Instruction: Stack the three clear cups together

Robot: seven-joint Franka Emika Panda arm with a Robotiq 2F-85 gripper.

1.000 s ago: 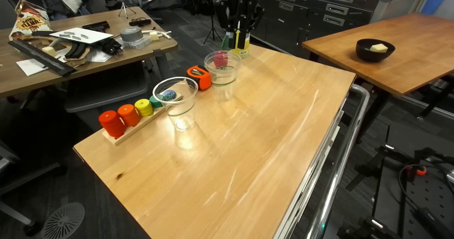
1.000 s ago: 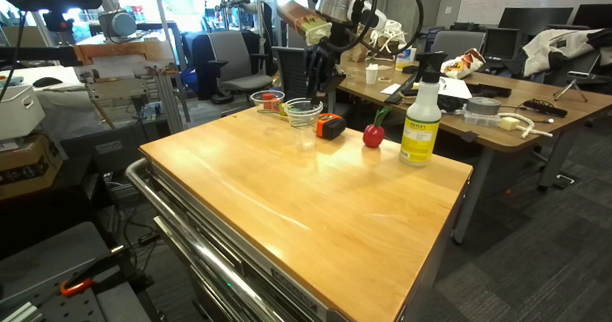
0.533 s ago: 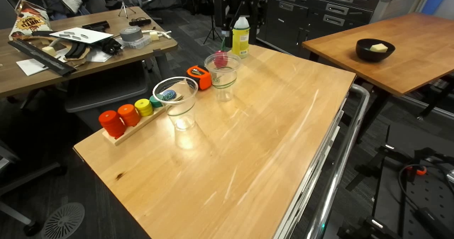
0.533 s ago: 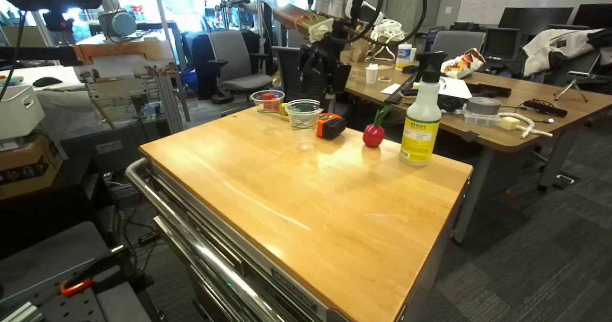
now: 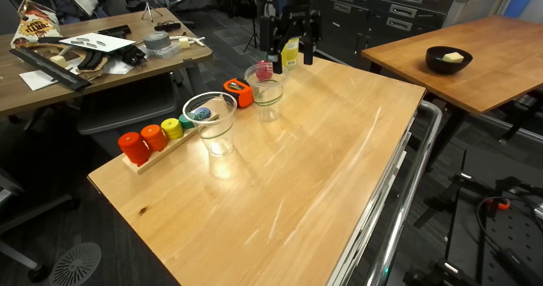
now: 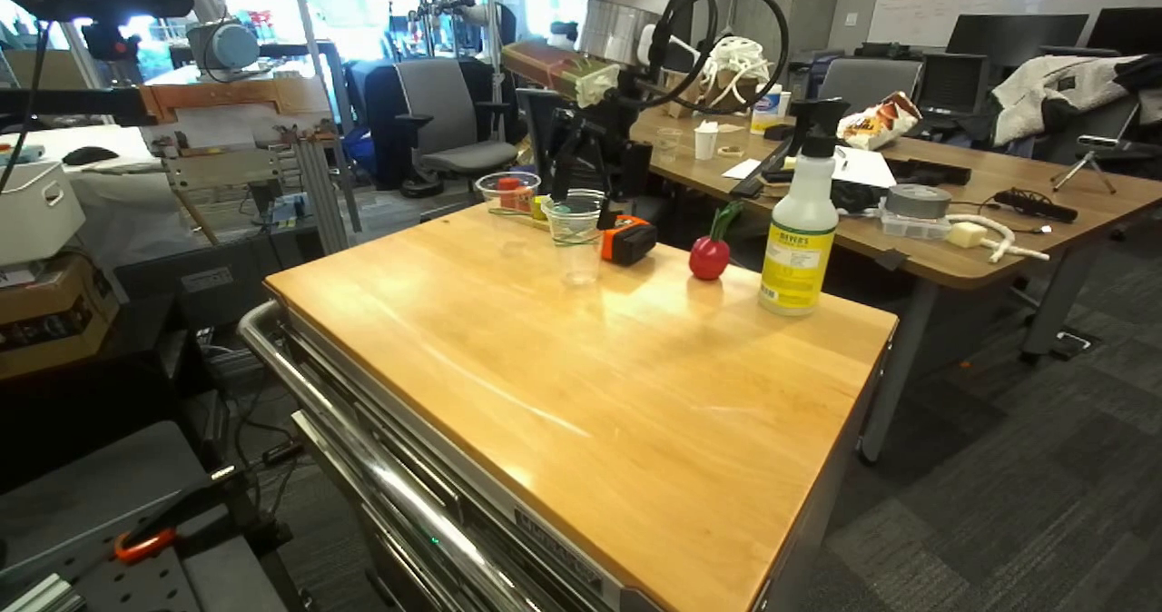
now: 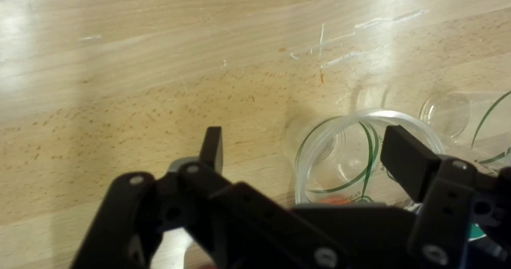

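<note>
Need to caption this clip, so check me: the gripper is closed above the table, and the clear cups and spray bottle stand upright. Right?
Not quite: the gripper is open, as the wrist view shows, with its fingers well apart. The rest holds: it is above the table, and the clear cups and spray bottle stand upright.
</note>
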